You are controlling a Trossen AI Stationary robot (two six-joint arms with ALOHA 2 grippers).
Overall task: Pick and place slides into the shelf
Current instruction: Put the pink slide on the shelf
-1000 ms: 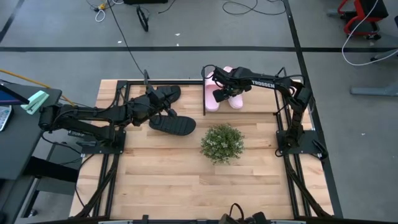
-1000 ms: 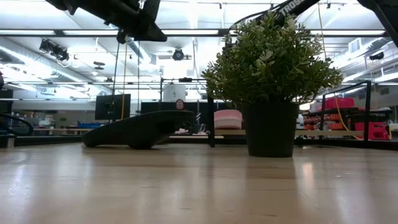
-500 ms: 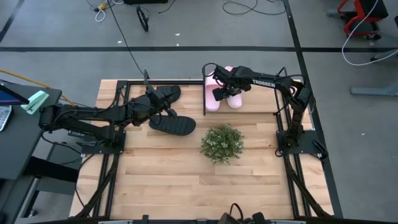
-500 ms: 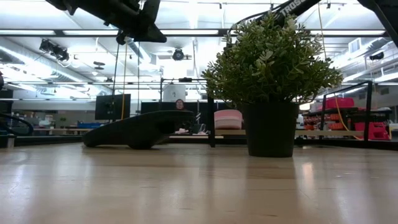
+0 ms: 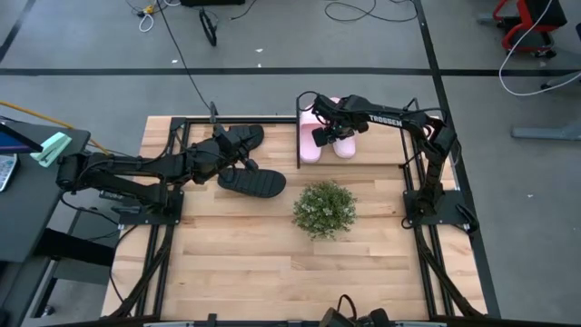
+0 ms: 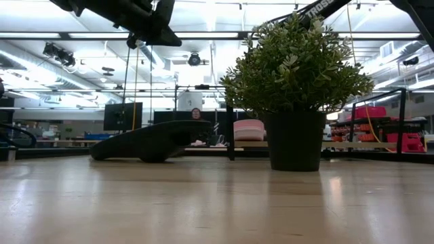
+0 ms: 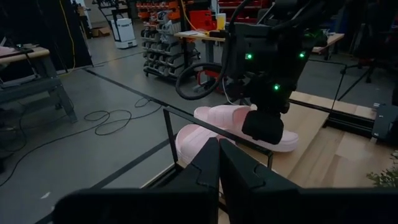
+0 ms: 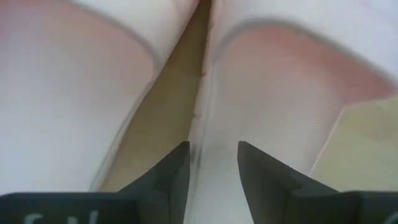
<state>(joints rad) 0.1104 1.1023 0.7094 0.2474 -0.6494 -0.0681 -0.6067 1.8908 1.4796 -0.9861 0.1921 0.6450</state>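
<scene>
- Although the right gripper (image 5: 320, 136) hangs right over the two pale pink slides (image 5: 310, 145), its fingers (image 8: 176, 171) are spread, with a gap between them, and grip neither; they hover close above the seam where the pair meet.
- Pink pair: side by side at the far edge of the table (image 5: 254, 263), right of centre, inside the black bar shelf (image 5: 299, 136). Judged placed.
- Left gripper (image 5: 227, 156): pressed together, empty, per its wrist view. It sits over the far-left part of the table, between the two black slides.
- Black slide A (image 5: 238, 139): far left, on the table, left of the shelf.
- Black slide B (image 5: 251, 183): on bare wood, nearer than the shelf, left of the potted plant (image 5: 323, 208). Not yet shelved.
- Progress estimate: two slides done; slides A and B remain.
- Next, judged: left arm is nearest to slide B; the strap looks the easiest grasp point.
</scene>
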